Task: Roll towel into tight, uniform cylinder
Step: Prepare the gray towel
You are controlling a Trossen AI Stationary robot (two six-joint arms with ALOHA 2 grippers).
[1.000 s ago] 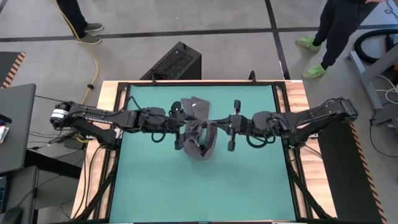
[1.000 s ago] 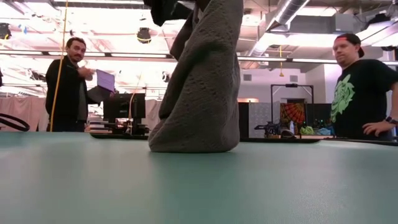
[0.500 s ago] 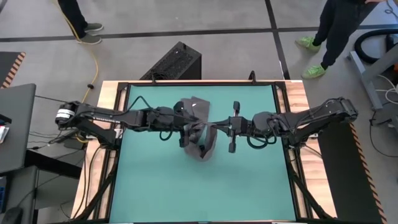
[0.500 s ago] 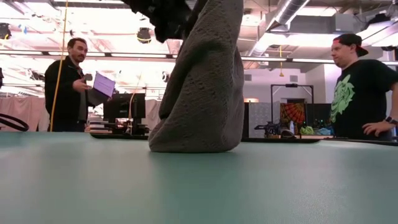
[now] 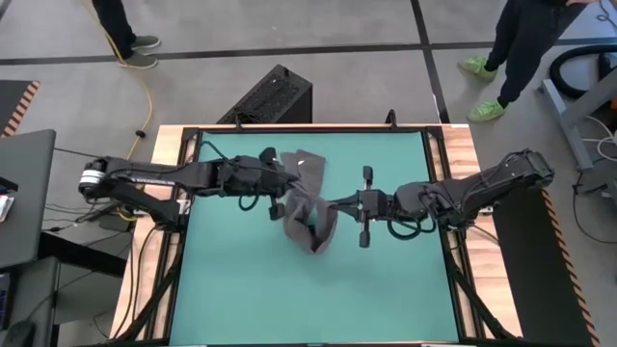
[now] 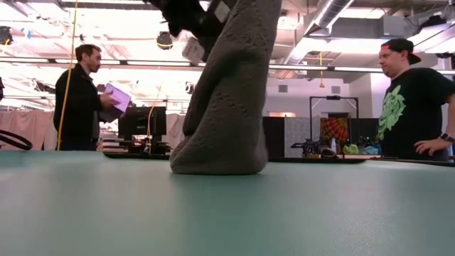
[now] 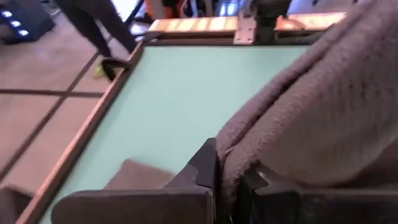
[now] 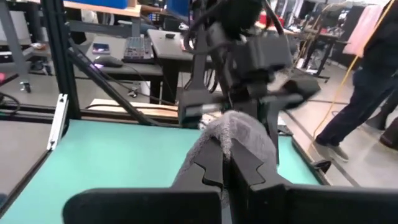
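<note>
A lab workshop: desks with monitors (image 6: 146, 121) (people (image 6: 79, 99) standing about), ceiling ducts (image 6: 323, 14).

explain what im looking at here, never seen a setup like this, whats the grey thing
Two dark robot arms work over a teal mat. One picture looks straight down, one sits at table height, and two come from cameras on the arms' wrists. The grey thing is a towel, lifted in the middle with its lower end resting on the mat. The left gripper and the right gripper are each shut on the towel, pinching it from opposite sides. People stand in the room behind.
</note>
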